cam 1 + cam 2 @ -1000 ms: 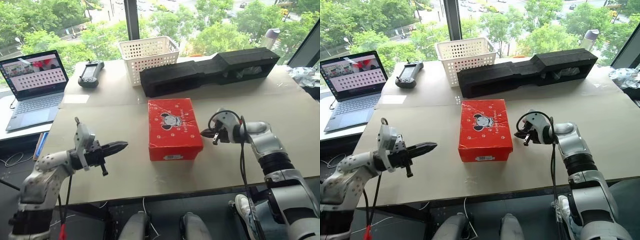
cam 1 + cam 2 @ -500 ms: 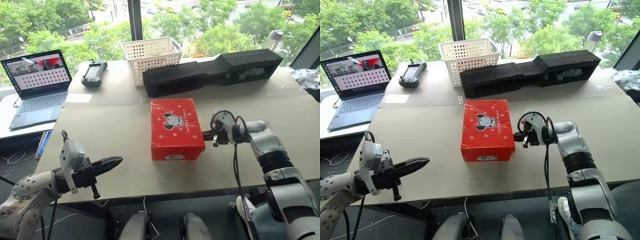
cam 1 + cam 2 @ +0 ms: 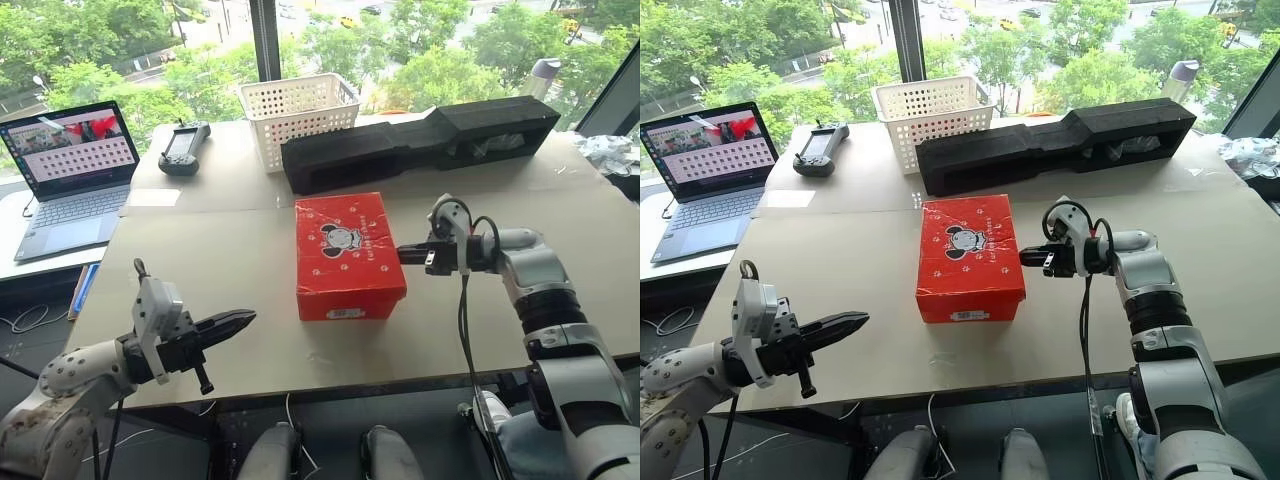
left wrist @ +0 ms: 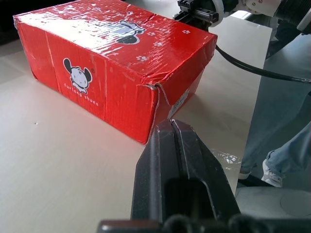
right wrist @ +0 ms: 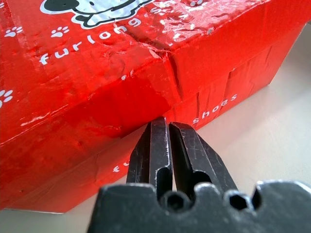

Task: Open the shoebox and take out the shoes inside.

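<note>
Right wrist view shows my clenched right tool (image 5: pixel 167 128) at the lid edge of the closed bright red rectangular cardboard shoebox (image 5: pixel 97 82), my left tool (image 3: pixel 232 322) clenched, well apart over the beige surface (image 3: pixel 220 250).

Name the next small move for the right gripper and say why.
Probably slide the shut right gripper under the lid's edge and lift. The shoebox is still closed, and the fingertips sit at the seam where the lid overhangs its right side. The left gripper is shut, apart from the box.
</note>
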`<state>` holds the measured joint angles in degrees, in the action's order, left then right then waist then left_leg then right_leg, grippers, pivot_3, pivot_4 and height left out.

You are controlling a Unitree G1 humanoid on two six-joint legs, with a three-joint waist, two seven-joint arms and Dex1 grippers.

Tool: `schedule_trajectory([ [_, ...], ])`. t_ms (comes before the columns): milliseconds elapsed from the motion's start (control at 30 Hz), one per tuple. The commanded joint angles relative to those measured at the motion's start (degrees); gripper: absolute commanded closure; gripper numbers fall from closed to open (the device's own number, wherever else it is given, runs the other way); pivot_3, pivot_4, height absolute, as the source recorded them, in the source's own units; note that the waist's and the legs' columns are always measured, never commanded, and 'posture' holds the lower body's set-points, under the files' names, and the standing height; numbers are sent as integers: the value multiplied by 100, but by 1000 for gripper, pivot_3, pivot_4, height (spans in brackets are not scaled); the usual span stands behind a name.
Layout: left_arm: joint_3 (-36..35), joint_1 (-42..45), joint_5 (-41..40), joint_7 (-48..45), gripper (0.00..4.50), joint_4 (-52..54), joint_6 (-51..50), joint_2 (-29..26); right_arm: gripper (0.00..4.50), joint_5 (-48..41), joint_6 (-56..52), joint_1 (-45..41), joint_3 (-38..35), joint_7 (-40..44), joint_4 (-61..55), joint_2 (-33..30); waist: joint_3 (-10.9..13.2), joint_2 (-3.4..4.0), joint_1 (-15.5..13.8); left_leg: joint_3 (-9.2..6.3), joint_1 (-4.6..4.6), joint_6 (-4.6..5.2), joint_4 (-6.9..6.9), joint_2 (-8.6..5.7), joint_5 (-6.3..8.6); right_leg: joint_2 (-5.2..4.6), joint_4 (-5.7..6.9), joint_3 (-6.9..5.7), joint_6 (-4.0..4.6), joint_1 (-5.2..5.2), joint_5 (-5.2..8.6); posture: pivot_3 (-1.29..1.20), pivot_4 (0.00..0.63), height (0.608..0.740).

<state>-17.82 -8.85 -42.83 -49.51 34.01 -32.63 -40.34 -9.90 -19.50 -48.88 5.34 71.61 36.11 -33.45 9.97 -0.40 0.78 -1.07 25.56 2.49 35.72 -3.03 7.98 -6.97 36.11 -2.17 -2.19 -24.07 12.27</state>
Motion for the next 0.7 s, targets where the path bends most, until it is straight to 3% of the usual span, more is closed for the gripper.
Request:
schedule_trajectory([
  [33,-2,68,7,25,4492,53,139,-4,4102,-214,-152,-318,-221,60,-257,-52,0,0,3,2,0,0,0,0,0,0,0,1,-1,0,0,0,150,737],
  [500,76,127,61,98,4492,53,199,26,4102,-229,-823,-966,327,208,-1961,59,2,4,5,3,2,-1,-2,4,1,-1,0,3,-1,-11,2,0,150,737],
  [700,95,113,66,138,4492,72,213,51,4102,197,-1007,-1770,753,-869,-2322,1037,2,6,59,3,0,-4,-12,7,2,5,4,17,-6,-21,3,0,150,737],
])
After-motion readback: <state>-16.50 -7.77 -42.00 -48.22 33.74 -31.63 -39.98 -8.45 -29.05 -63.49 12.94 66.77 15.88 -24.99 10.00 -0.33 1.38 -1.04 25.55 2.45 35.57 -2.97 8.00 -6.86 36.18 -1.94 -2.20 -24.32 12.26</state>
